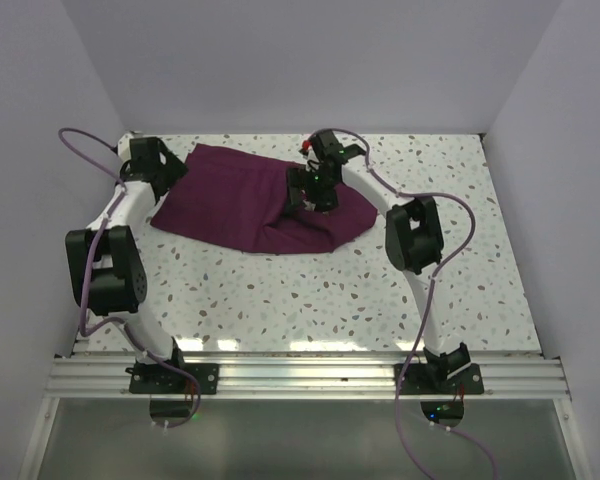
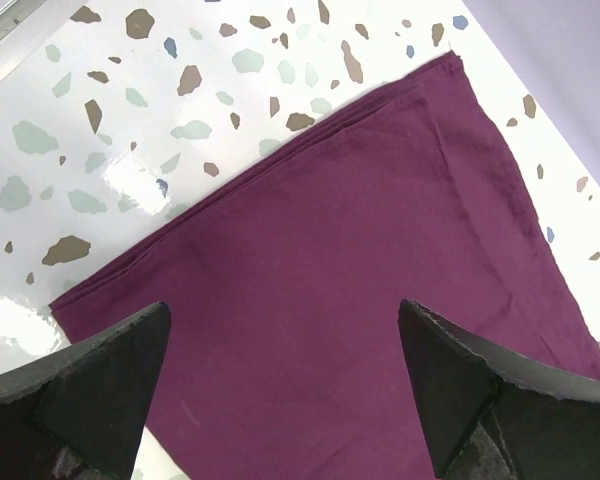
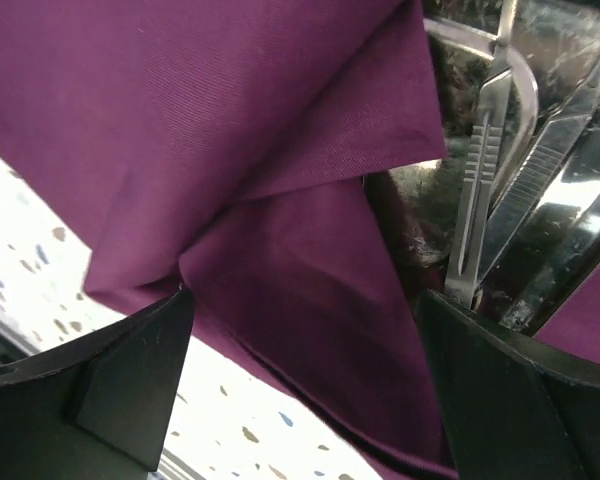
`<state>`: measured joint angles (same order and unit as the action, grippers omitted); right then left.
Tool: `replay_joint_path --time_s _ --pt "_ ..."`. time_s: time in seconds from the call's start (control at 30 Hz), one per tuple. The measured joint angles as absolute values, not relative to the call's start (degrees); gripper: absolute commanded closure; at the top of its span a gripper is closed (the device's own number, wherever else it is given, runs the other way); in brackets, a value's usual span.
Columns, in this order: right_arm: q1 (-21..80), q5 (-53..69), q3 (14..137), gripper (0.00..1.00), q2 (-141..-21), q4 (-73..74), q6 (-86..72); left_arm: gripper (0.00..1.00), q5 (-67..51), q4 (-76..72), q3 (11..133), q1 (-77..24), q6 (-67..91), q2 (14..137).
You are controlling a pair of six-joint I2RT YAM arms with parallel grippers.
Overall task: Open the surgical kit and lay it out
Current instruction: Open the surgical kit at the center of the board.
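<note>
— Under the right arm at the far middle of the white speckled table [image 1: 330, 290], what can you actually make out from above?

— Only the large dark purple cloth wrap [image 1: 250, 200], lying rumpled. The right gripper [image 1: 315, 195] and its wrist hang over the cloth's right part and hide whatever is below.

— Does the wrist camera do better?

— Partly. A folded-back flap of the cloth [image 3: 230, 150] uncovers a small shiny steel tray [image 3: 455, 35] at the upper right, but the picture's edge cuts it off and cloth covers its near side. Thin steel instruments [image 3: 477, 170] lie in it. I see flat ridged handles, crossed and mirrored in the metal; their tips run out of view, so I cannot tell what kind of instruments they are.

— And the right gripper [image 3: 305, 295]?

— Jaws spread wide, nothing between them. It hangs over the fold, and one finger [image 3: 520, 400] sits just beside the nearest handle's end; I cannot tell whether they touch.

— The other arm?

— The left gripper [image 2: 283, 310] hangs over the cloth's flat left part [image 2: 360, 250], near its corner, jaws also wide apart and holding nothing. Whether the fingertips touch the fabric is unclear.
</note>
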<state>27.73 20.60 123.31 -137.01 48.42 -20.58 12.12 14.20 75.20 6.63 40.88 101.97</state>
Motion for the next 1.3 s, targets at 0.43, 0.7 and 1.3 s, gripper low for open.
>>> replay_joint_path --time_s 0.43,0.7,1.3 --pt "32.2 11.9 114.8 1.00 -134.8 48.9 -16.6 0.00 10.1 13.4 72.0 6.6 40.9 100.8" --pt "32.2 5.3 114.5 1.00 -132.4 51.5 -16.4 0.00 9.1 12.9 70.8 6.6 40.9 100.3" --pt "50.8 -6.7 105.7 1.00 -108.2 58.1 -9.3 0.01 9.3 13.0 68.1 6.6 43.1 91.6"
